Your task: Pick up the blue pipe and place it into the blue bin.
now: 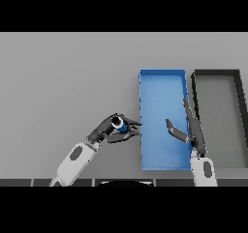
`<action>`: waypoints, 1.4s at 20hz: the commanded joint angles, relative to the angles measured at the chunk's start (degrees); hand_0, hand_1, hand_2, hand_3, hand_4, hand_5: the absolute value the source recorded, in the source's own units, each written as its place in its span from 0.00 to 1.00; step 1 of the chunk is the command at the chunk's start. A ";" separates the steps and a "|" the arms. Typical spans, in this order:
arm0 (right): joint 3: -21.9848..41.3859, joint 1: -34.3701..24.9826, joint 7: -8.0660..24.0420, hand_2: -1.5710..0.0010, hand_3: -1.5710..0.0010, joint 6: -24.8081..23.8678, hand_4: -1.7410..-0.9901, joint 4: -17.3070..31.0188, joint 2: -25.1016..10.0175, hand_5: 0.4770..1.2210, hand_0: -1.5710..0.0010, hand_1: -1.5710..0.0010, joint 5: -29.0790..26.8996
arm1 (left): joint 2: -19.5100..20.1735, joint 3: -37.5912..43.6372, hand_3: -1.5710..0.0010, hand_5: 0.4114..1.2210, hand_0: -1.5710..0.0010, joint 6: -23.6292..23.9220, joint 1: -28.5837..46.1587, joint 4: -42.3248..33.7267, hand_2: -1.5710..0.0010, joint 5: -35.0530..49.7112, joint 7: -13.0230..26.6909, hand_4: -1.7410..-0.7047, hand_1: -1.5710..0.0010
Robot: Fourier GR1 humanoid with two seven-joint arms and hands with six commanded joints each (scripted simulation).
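Fingers (127, 121) of left hand (107, 130) curl round blue pipe (119, 125), held just left of blue bin (162, 82), near its wall. Right hand (190, 128) hangs over bin's right side, fingers straight and relaxed. Pipe looks short, rigid, light, likely slick; mid-barrel grip suits. No labels or writing visible.

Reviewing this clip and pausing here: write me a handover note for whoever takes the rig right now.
Left hand: shut on the blue pipe, held just left of the blue bin, not yet over it.
Right hand: open, holding nothing, over the bin's right side.
A dark bin sits to the right of the blue one.
Done: pipe grasped.
Left: carry the pipe over the blue bin's left wall and release it inside.
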 commanded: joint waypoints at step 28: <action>12.25 -14.96 25.71 0.97 1.00 17.13 0.59 -24.04 -8.91 0.11 1.00 1.00 -21.41 | -4.87 3.98 0.00 1.00 0.00 -6.10 0.84 0.36 0.00 -6.44 3.66 0.26 0.00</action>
